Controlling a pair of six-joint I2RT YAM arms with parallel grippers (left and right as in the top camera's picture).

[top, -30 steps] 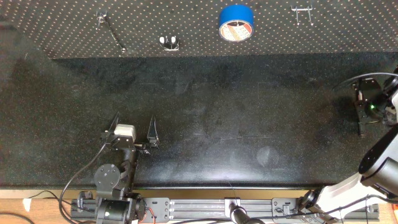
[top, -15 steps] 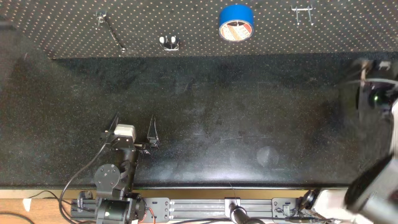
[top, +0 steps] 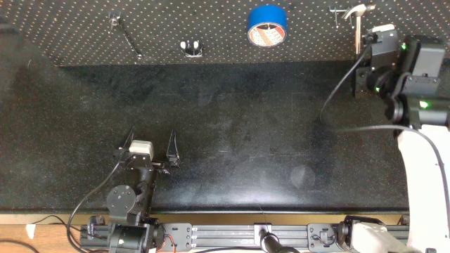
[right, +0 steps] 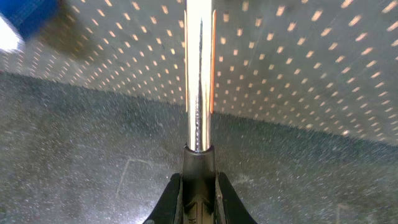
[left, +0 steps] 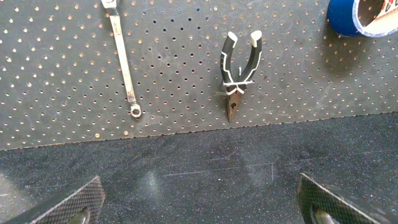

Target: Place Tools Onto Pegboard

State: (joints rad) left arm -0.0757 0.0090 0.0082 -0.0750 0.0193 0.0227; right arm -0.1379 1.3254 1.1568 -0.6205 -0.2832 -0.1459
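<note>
Dark speckled desk (top: 246, 126) backed by a perforated pegboard (top: 211, 28). A wrench (top: 126, 35), pliers (top: 190, 48) and a blue tape roll (top: 267, 24) are hung along the board. Print on the roll's core is too small to be read.

Since a second ago, the right gripper (right: 199, 202) has been carried from the desk's right edge to the board's upper right corner. It is clamped on the black grip of a hammer (top: 358, 31), whose head is seen beside the hook (top: 340, 14). Contact with the hook cannot be judged, and the head is cut off in the right wrist view.

The left gripper (top: 150, 143) is unchanged near the desk's front edge, spread wide and holding nothing.
</note>
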